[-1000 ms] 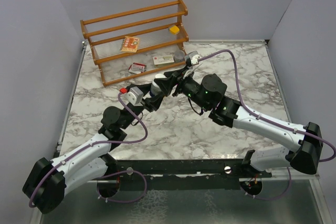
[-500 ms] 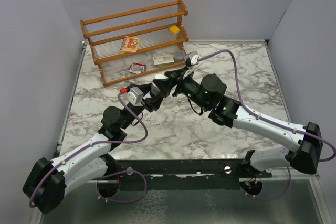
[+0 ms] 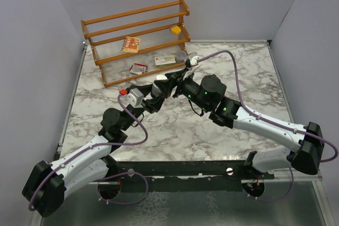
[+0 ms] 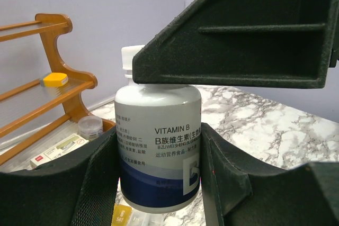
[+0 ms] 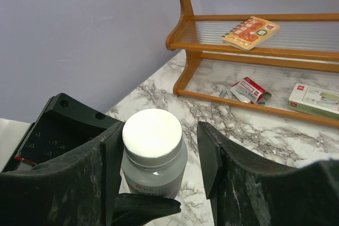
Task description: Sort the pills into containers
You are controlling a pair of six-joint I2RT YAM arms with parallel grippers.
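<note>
Finding 1. Your left pincer [image 4: 159,144] is grasping the bottle [image 4: 158,152]. Both fingers are pressing against the grey body, one on each side, below its shoulder.

Finding 2. The bottle is standing upright between those fingers, its long axis running vertically. Its white cap [image 5: 152,133] is pointing up and rising clear above the left pincer's fingertips. The printed "VITAMIN B" label is facing back toward the left pincer's wrist. I cannot tell whether the base is resting on the table [image 3: 175,125] or hanging above it.

Finding 3. Your right pincer [image 5: 158,130] is coming at the bottle from the cap end and straddling the cap. It is unclenched. A gap is showing between the cap and the finger on the right of the wrist view. On the other side I cannot tell contact from a near miss. From the left wrist, one of its fingers [image 4: 238,35] is lying across the front of the cap, just above the left pincer's grip.

Finding 4. In the overhead view the two pincers are meeting at the bottle [image 3: 160,80]. The wooden rack [image 3: 137,11] is standing just beyond them, and a yellow cube [image 4: 54,79] is sitting on one of its shelves, well apart from the bottle.
</note>
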